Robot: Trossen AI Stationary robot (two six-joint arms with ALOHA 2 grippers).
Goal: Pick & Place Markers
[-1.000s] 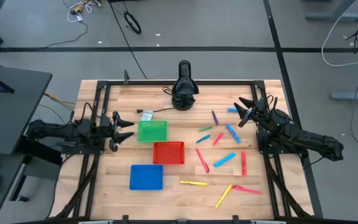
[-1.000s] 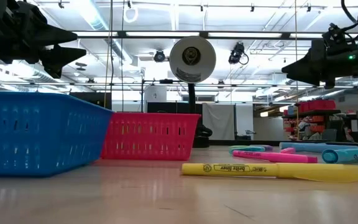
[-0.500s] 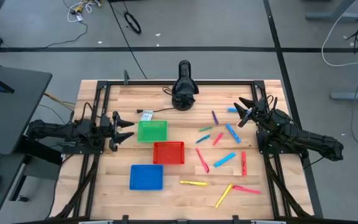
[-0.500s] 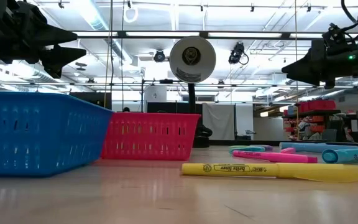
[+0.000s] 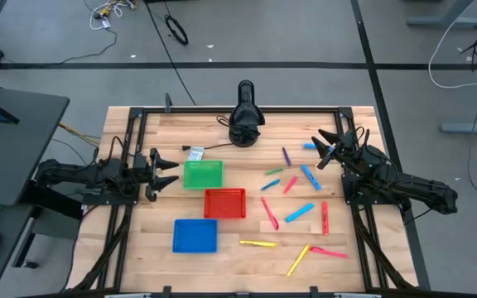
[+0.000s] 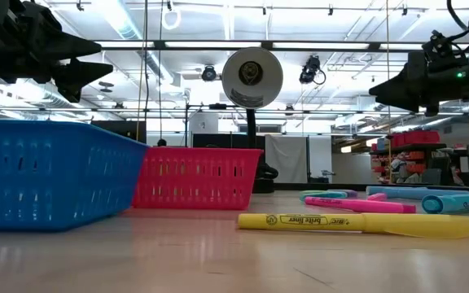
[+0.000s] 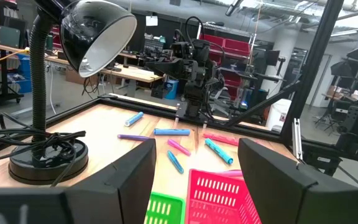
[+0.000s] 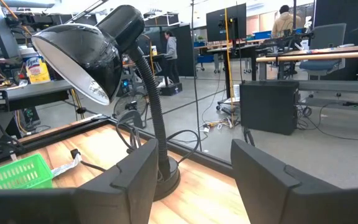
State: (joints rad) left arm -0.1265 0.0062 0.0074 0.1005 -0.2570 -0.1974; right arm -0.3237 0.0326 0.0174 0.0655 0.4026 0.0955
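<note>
Several markers lie flat and scattered on the right half of the wooden table point(image 5: 247, 273). Among them are a purple one point(image 5: 286, 156), blue ones point(image 5: 310, 176) point(image 5: 299, 213), red ones point(image 5: 269, 213) point(image 5: 325, 217) and yellow ones point(image 5: 258, 243) point(image 6: 352, 222). My left gripper point(image 5: 171, 171) hovers open at the table's left edge, level, beside the green basket point(image 5: 203, 174). My right gripper point(image 5: 325, 150) hovers open at the far right, above the table near a blue marker point(image 5: 309, 146). The wrist views show nothing between the fingers of my left gripper point(image 7: 196, 152) or my right gripper point(image 8: 192, 149).
A red basket point(image 5: 224, 203) and a blue basket point(image 5: 195, 235) stand left of centre, in a diagonal row with the green one. A black desk lamp point(image 5: 245, 124) stands at the far edge, its cord running left. A small white tag point(image 5: 195, 152) lies by the green basket. Black frame rails point(image 5: 363, 240) border the table.
</note>
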